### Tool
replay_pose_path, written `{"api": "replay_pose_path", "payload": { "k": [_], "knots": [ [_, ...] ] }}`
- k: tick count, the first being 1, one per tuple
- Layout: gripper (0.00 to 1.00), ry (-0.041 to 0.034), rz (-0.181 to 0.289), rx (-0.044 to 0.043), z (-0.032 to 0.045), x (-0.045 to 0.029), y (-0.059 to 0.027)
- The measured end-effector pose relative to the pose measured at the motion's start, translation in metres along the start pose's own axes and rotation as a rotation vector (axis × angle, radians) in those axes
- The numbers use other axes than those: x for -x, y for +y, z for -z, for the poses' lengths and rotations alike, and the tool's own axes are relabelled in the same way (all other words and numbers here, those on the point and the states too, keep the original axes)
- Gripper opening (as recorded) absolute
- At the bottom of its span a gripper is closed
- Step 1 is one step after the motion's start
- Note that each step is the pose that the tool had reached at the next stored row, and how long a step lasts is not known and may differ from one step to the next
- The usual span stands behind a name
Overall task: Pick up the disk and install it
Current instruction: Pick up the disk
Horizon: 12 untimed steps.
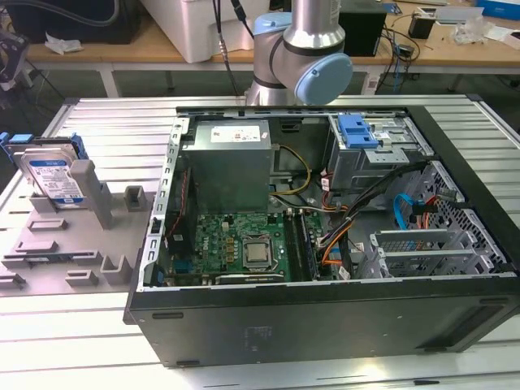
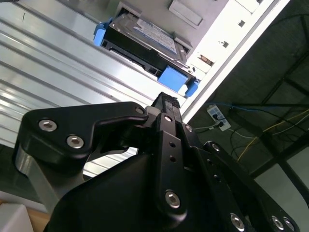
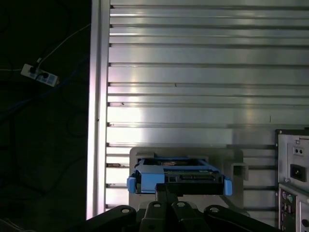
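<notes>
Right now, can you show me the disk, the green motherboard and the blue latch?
disk [image 1: 50, 175]: exterior view, on its blue-and-white label.
green motherboard [image 1: 215, 236]: exterior view, on bare board beside the processor.
blue latch [image 1: 357, 130]: exterior view, on its flat face.

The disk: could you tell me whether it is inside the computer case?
Outside: the disk stands on edge in the grey fixture, to the exterior view's left of the case.

The gripper [image 3: 166, 189] partly covers the disk [image 3: 179, 175] in the first wrist view.
</notes>
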<state>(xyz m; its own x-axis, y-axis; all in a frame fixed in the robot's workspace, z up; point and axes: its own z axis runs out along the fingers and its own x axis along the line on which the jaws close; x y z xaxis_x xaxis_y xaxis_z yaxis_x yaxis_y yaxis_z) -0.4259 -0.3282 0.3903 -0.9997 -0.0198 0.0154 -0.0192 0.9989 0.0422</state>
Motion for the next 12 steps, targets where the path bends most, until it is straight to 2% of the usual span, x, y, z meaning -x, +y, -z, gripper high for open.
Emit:
{"api": "replay_pose_path", "payload": {
  "k": [11,12],
  "knots": [
    [0.11,0.0003,0.009,-0.0002,0.0000,0.0000,0.0000],
    [0.17,0.0003,0.009,-0.0002,0.0000,0.0000,0.0000]
  ]
}}
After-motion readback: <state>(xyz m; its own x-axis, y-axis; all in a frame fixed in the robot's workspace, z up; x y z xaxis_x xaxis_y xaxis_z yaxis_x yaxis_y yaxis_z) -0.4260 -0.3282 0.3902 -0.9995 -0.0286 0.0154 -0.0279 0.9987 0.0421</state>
